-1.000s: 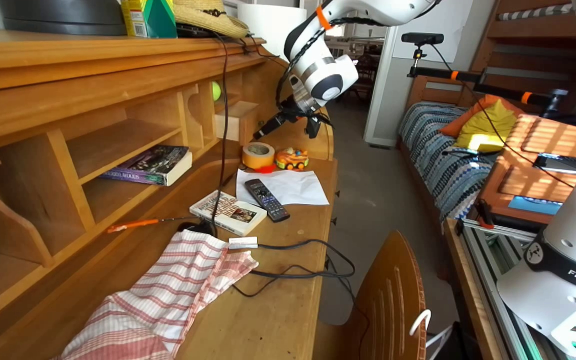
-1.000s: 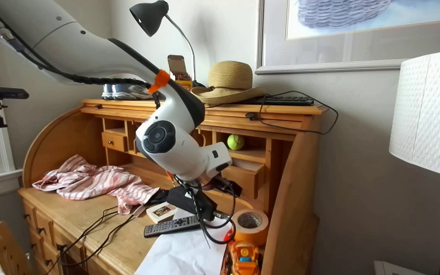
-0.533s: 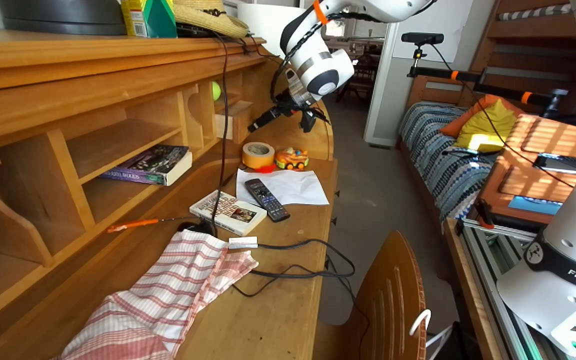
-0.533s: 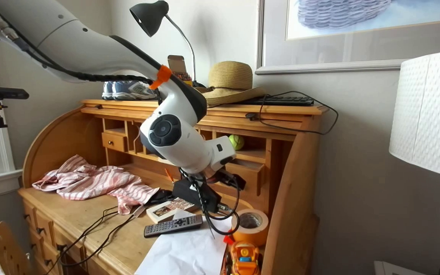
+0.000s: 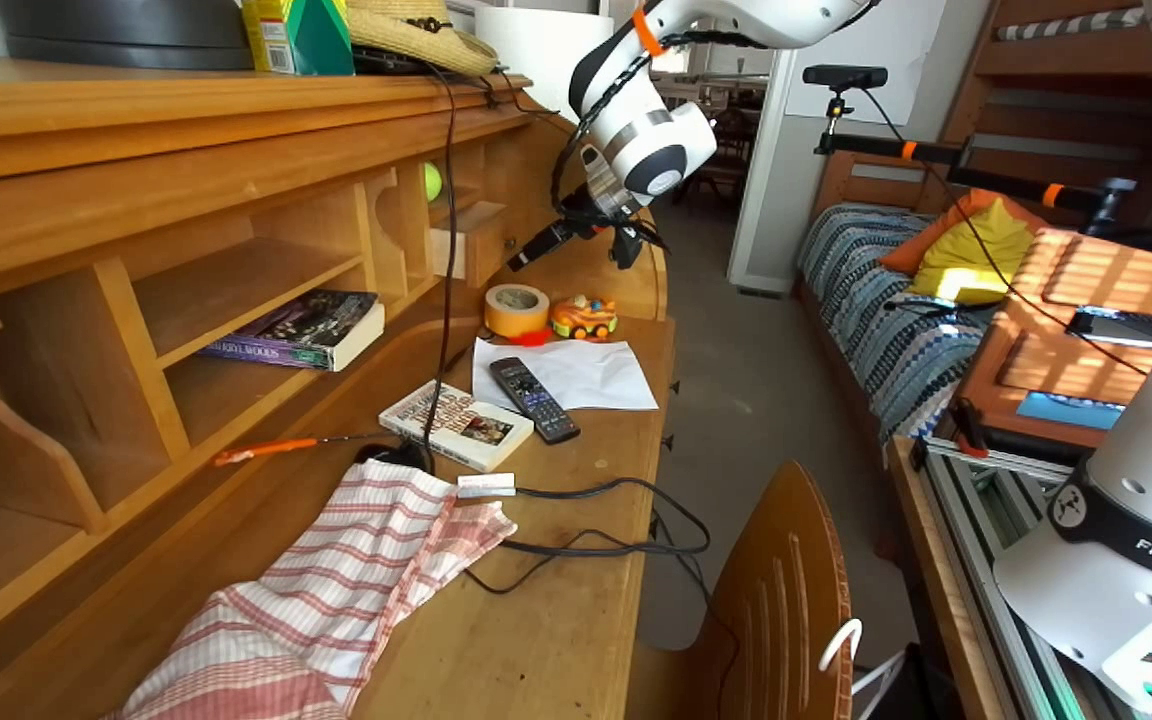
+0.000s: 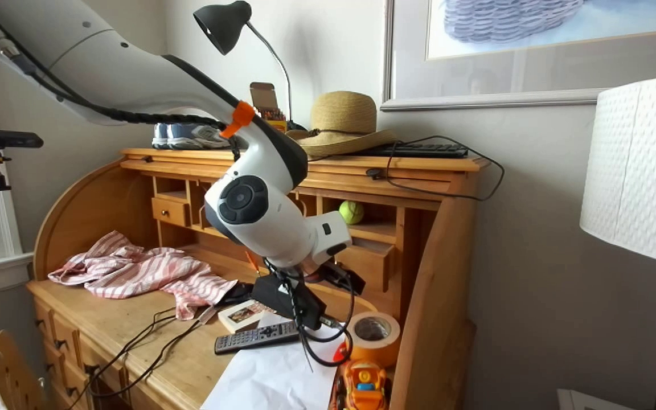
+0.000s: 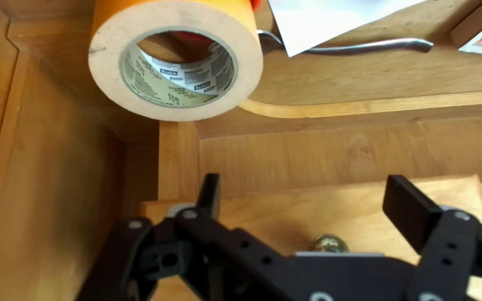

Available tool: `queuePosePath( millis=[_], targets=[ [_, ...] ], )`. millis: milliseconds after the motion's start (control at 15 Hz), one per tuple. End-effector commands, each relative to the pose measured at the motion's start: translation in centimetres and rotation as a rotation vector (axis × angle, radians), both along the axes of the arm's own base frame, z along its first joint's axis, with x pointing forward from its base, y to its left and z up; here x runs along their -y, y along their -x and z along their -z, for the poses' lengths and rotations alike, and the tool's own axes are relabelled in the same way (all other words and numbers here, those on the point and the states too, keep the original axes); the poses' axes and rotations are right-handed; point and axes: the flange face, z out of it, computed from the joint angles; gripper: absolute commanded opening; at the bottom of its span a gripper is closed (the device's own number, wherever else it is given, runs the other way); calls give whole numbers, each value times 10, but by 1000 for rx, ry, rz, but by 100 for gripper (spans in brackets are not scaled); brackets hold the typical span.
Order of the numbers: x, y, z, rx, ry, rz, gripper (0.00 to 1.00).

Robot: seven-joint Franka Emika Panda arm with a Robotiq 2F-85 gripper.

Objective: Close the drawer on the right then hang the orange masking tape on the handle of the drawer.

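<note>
One gripper (image 7: 306, 194), two fingers (image 7: 409, 212) apart, hangs before one pulled-out drawer (image 7: 280, 221); at the wrist view's eleven o'clock, one orange Scotch masking tape (image 7: 182, 85) rests on one roll-top desk (image 5: 536, 630); toward an exterior view's three o'clock lies one bed (image 5: 858, 280).

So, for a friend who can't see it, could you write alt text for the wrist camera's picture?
The robot's open black gripper, holding nothing, is seen against a wooden drawer with a round, partly hidden knob. At upper left is a thick roll of orange masking tape, "Scotch" printed inside it, with white paper to its right.
</note>
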Motion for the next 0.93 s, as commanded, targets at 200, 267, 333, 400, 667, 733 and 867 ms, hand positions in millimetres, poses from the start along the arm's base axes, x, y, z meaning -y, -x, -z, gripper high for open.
queuePosePath(
  millis=[200,267,333,400,667,733,867],
  targets=[
    [1,35,-11,56,-19,-73,100],
    [0,34,-14,81,-17,-76,100],
    [-3,29,-16,113,-23,-70,100],
    [-6,25,-17,142,-29,-58,100],
    [-23,1,-13,245,-21,-30,100],
    [-27,-8,-11,264,-9,-30,100],
    [-32,-25,-7,298,25,-39,100]
  ],
)
